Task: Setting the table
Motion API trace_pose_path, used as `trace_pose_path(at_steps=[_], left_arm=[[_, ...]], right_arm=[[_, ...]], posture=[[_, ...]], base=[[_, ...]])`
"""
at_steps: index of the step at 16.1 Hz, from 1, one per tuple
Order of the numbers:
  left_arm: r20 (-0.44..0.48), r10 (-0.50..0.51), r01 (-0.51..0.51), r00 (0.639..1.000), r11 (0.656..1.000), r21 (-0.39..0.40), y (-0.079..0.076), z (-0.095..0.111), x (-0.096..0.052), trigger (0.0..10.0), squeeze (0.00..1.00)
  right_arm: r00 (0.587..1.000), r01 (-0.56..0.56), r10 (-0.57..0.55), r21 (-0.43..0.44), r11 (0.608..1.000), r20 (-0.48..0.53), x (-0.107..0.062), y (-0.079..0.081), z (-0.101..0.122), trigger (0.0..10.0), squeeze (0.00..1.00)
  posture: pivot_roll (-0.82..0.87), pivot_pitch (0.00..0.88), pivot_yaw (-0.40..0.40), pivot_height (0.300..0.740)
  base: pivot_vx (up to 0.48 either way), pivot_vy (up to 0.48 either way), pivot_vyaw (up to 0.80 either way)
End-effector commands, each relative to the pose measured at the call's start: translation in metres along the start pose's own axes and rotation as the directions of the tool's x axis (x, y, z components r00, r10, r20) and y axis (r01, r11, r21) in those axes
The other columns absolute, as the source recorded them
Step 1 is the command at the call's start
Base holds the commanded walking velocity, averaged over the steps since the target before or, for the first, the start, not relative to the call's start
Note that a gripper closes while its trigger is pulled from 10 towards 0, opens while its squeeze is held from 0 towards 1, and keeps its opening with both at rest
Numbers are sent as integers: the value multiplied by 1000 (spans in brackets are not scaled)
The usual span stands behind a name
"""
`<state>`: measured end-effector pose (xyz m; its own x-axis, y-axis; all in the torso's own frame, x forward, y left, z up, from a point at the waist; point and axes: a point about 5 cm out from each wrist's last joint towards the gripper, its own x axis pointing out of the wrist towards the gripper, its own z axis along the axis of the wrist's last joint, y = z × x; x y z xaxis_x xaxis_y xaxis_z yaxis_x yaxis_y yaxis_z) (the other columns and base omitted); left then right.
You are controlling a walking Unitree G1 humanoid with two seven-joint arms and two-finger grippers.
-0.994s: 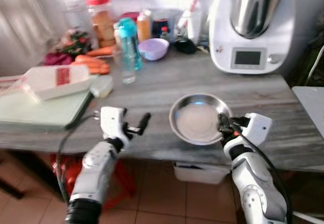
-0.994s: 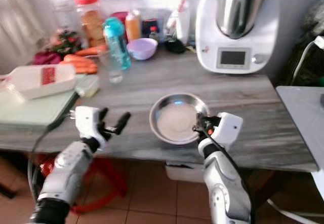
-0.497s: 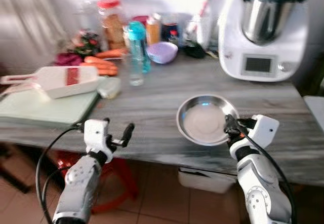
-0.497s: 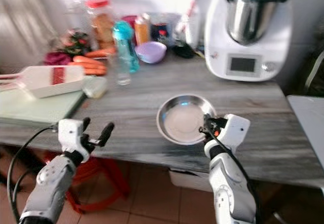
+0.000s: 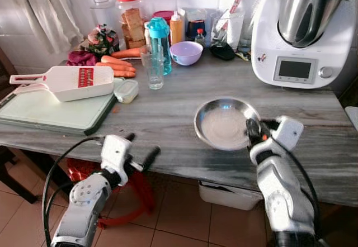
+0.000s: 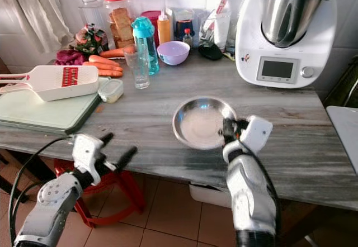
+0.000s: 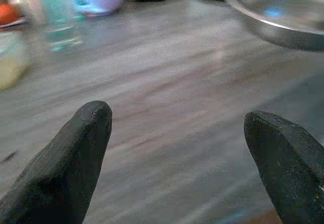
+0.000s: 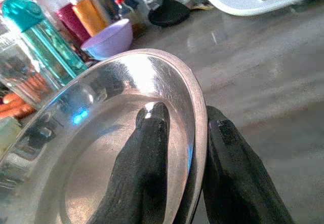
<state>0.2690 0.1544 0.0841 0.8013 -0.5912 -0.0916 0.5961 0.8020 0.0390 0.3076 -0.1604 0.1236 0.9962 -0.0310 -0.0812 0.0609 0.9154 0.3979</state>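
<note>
— Where's the plate (image 5: pixel 225 125)?

— I see it just above the table (image 5: pixel 168 113), near the front edge and right of the middle. My right gripper (image 8: pixel 185 148) pinches its rim on the right side: one finger (image 8: pixel 150 148) lies inside the dish, the other under the lip (the wrist view shows this plainly).

— And the left gripper (image 5: pixel 140 153)?

— It hangs over the table's front edge, left of the plate, with nothing in it. Its two fingers (image 7: pixel 76 153) stand wide apart, pointing across the table top toward the back.

— What is on the table?

— Along the back edge, a white food processor (image 5: pixel 299 32) in the right corner, then a lilac bowl (image 5: pixel 185 52), a teal bottle (image 5: pixel 160 43) with a glass (image 5: pixel 152 65) just in front of it, a red-lidded jar (image 5: pixel 130 23) and carrots (image 5: pixel 117 63). At the left end lies a cutting board (image 5: pixel 53 113) with a white slicer (image 5: pixel 70 82) resting on it, and a small lidded tub (image 5: pixel 126 90) sits just beside the board's right edge.
</note>
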Motion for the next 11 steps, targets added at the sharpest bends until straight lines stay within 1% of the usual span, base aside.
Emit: trace_pose_path(at_steps=[1,2,3,4,6,7,8,9,11], left_arm=[[-23,-52,53,998,998,40,-2,0,-3,10000,0],[-13,-71,71,997,996,53,-3,2,-1,10000,0],[-2,-68,68,998,997,42,-1,5,1,10000,0],[6,-72,72,997,997,31,-1,7,3,10000,0],[35,-143,142,989,990,16,-8,14,7,10000,0],[48,-114,115,992,993,-9,-8,17,10,10000,0],[54,-111,112,992,994,-17,-8,17,10,10000,0],[62,-118,120,991,992,-30,-12,16,9,10000,0],[75,-169,173,983,984,-49,-21,17,8,10000,0]], right_arm=[[998,-7,6,-18,1000,-58,3,7,-9,10000,0],[997,-16,16,0,1000,-80,4,10,-13,10000,0],[995,-16,14,-17,1000,-98,5,12,-16,10000,0],[995,-13,12,-9,1000,-102,5,12,-17,10000,0],[992,8,-7,6,1000,-125,8,10,-21,10000,0],[991,15,-14,11,1000,-129,9,10,-21,10000,0],[992,18,-16,14,1000,-129,10,10,-21,10000,0],[991,35,-32,25,999,-131,12,8,-21,10000,0],[988,49,-42,40,998,-147,16,7,-23,10000,0]], posture=[[-2,10,48,740],[-2,10,46,740],[-2,10,46,740],[-3,10,45,740],[-4,11,46,740],[-4,11,46,740],[-5,9,48,740],[-5,9,48,740],[-1,8,48,740]], base=[[0,0,0],[0,0,0],[0,0,0],[0,0,0],[0,0,0],[0,0,0],[0,0,0],[0,0,0],[0,0,0]])
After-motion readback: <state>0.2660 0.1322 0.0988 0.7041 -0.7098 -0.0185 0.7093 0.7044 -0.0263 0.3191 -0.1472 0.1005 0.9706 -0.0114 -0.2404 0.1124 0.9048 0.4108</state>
